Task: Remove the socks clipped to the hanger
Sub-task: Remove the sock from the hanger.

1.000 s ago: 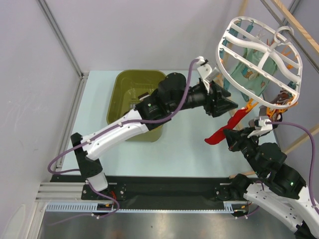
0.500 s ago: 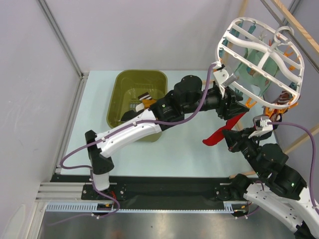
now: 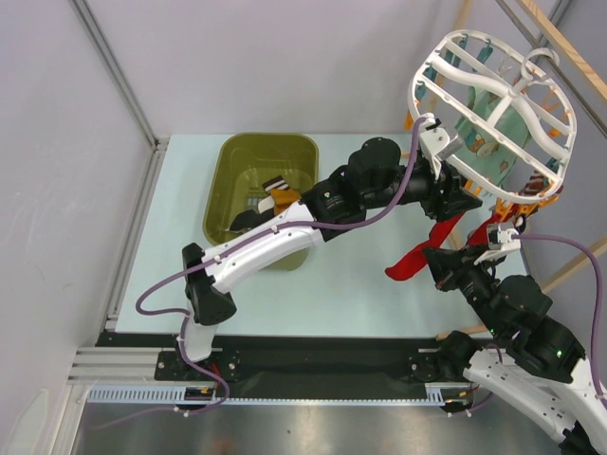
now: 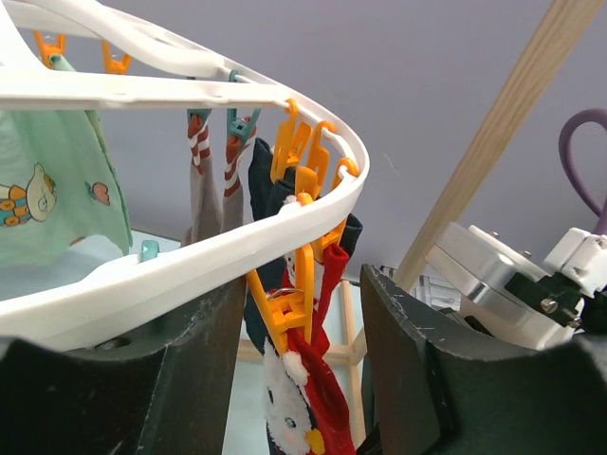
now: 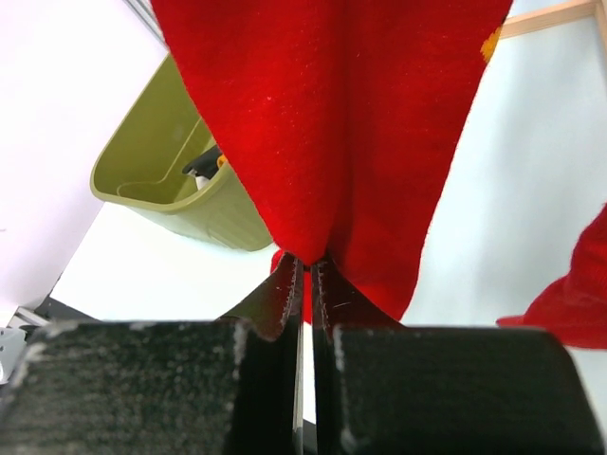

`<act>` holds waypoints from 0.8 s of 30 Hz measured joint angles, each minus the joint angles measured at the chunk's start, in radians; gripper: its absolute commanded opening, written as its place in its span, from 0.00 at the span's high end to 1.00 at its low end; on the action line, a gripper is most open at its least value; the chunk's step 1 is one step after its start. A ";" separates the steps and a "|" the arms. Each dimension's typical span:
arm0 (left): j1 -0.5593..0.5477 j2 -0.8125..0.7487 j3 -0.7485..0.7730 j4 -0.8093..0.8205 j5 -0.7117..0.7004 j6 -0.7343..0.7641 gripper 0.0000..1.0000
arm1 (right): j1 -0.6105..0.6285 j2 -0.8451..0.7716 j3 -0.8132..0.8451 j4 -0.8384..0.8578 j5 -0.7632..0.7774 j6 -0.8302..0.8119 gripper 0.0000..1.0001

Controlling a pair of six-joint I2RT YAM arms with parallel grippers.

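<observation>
The white oval hanger (image 3: 493, 114) hangs at the upper right, its rim (image 4: 190, 265) crossing the left wrist view. A red sock (image 3: 427, 248) hangs from an orange peg (image 4: 294, 303) on the rim's near side. My left gripper (image 3: 465, 201) is open, its jaws either side of that peg and the red sock's top (image 4: 318, 389). My right gripper (image 3: 438, 270) is shut on the red sock (image 5: 332, 123) lower down. A mint bear-print cloth (image 4: 57, 190), striped socks (image 4: 204, 180) and a dark sock (image 4: 261, 190) stay clipped.
The olive-green tub (image 3: 261, 194) stands on the table at the left and holds several socks; it shows in the right wrist view (image 5: 171, 180) too. The wooden rack's poles (image 4: 493, 142) rise behind the hanger at the right.
My left arm has reached right, bringing its open jaws around the peg holding the red sock. The hanger has tilted slightly. My right gripper keeps its hold on the red sock.
</observation>
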 measured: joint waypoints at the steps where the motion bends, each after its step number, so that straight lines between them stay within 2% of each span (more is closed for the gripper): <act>1: 0.002 0.002 0.001 -0.003 0.000 0.000 0.44 | 0.000 0.000 0.000 0.000 0.000 0.000 1.00; 9: 0.003 0.006 0.001 -0.003 0.002 0.000 0.45 | 0.000 0.000 0.000 0.000 -0.009 0.001 1.00; 16: 0.003 0.006 0.001 0.012 0.002 -0.003 0.52 | 0.000 0.000 0.000 0.000 -0.008 0.004 1.00; 24: -0.006 0.010 0.010 0.014 -0.026 0.002 0.46 | 0.000 0.000 0.000 0.001 -0.008 0.006 1.00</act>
